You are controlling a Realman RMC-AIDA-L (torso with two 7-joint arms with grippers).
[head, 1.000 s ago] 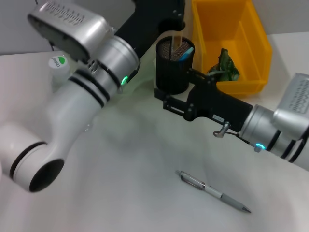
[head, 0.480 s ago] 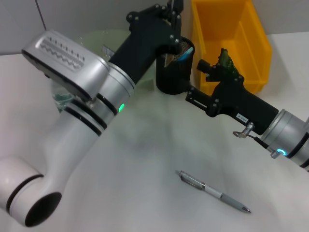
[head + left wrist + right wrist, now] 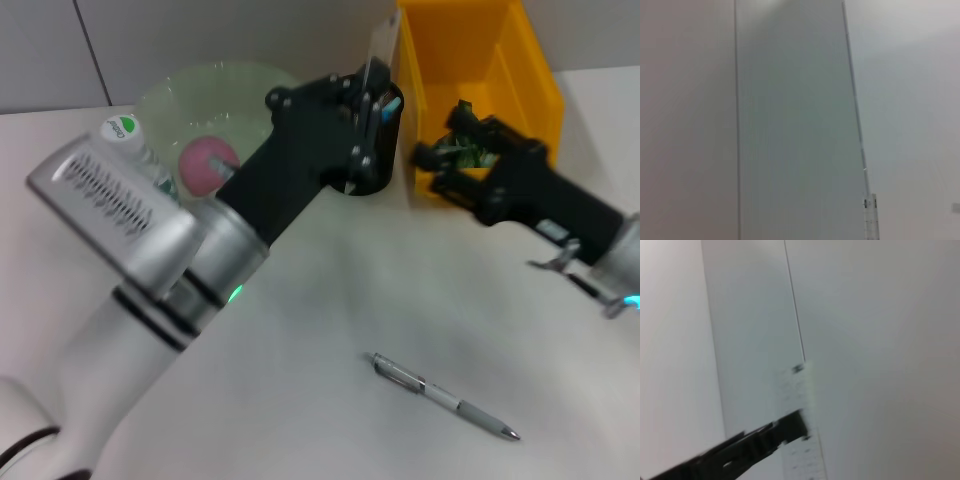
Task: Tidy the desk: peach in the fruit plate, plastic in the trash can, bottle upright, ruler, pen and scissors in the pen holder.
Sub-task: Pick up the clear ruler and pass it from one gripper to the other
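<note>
Left gripper point(image 3: 368, 100): held high near the pen holder point(image 3: 388, 160); it is judged to be closed on the middle part of the ruler point(image 3: 380, 45), though the fingers themselves are largely hidden by the black wrist
Ruler: seen upright, rising clear above the pen holder's rim with a slight tilt; whether its lower end is already inside cannot be told
Scissors point(image 3: 392, 105): seen inside the pen holder, the light blue end showing at the rim
Right gripper point(image 3: 435, 168): raised, with its open fingers over the trash can point(image 3: 520, 90); nothing is seen in it
Plastic point(image 3: 470, 145): a green crumpled piece, seen inside the trash can
Step in hand: the ruler is judged to be going into the pen holder
Next move: the ruler is to be lowered straight and let go once its end is inside; the pen point(image 3: 440, 395), lying well apart from the pen holder on the near side, is then to be fetched
Peach point(image 3: 205, 165): lying in the fruit plate point(image 3: 200, 85), to the left of the pen holder
Bottle point(image 3: 120, 128): white cap uppermost, so judged upright; left of the pen holder, past the plate
Desk point(image 3: 300, 300): plain white and flat
Room: grey panelled wall point(image 3: 180, 40) behind the pen holder
</note>
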